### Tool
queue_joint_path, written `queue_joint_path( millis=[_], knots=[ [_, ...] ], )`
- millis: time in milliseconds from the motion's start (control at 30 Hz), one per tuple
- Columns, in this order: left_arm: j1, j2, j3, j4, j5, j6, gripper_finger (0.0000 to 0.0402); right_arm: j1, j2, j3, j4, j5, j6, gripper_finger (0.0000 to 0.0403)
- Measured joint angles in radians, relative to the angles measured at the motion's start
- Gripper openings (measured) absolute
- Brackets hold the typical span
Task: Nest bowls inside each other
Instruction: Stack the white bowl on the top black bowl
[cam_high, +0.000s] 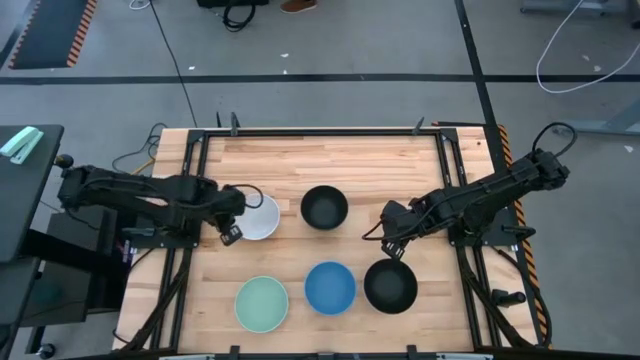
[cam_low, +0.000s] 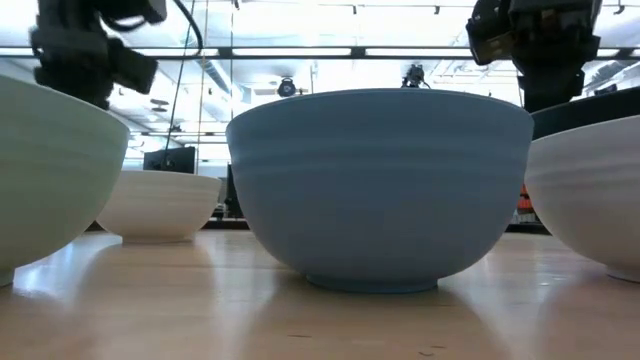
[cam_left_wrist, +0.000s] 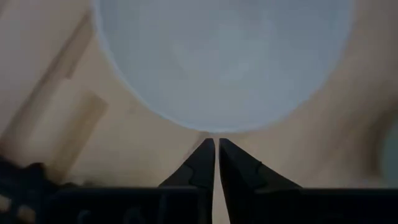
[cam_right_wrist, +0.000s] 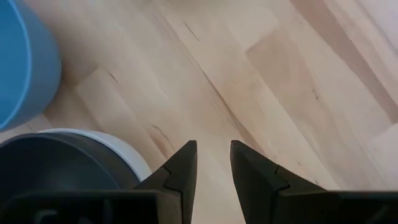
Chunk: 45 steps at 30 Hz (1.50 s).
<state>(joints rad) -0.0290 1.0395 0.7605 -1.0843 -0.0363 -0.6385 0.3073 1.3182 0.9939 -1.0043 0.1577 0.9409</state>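
Five bowl spots show in the high view: a white bowl (cam_high: 262, 219), a black bowl (cam_high: 324, 207), a mint green bowl (cam_high: 262, 304), a blue bowl (cam_high: 330, 287) and a black bowl (cam_high: 390, 286). The right wrist view shows this last black bowl (cam_right_wrist: 56, 165) sitting inside a white bowl (cam_right_wrist: 127, 152). My left gripper (cam_high: 241, 205) hangs shut above the single white bowl's left rim (cam_left_wrist: 211, 127). My right gripper (cam_right_wrist: 213, 149) is slightly open over bare wood, just beyond the nested pair's far rim.
All bowls stand upright on their bases on the wooden table (cam_high: 380, 160). In the low view the blue bowl (cam_low: 380, 185) fills the middle, with the mint bowl (cam_low: 40, 170) and the nested pair (cam_low: 590, 200) beside it. A black frame (cam_high: 455, 180) borders the table.
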Motion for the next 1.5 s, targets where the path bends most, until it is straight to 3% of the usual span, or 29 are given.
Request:
queue_joint_path(
  millis=[400,633,1200,1500],
  knots=[
    [0.292,0.060,0.000,0.109,-0.014,0.228,0.0021,0.000,0.001,0.000,0.025,0.019,-0.022,0.0105],
    [0.434,0.087,0.000,0.140,0.087,0.293,0.0040,0.000,0.001,0.000,0.036,0.031,-0.034,0.0105],
    [0.452,0.266,0.005,0.195,0.110,0.345,0.0067,0.000,0.001,0.000,0.039,0.053,-0.054,0.0105],
    [0.452,0.270,0.214,0.111,0.050,0.365,0.0077,0.000,0.001,0.000,0.039,0.053,-0.054,0.0105]
  ],
)
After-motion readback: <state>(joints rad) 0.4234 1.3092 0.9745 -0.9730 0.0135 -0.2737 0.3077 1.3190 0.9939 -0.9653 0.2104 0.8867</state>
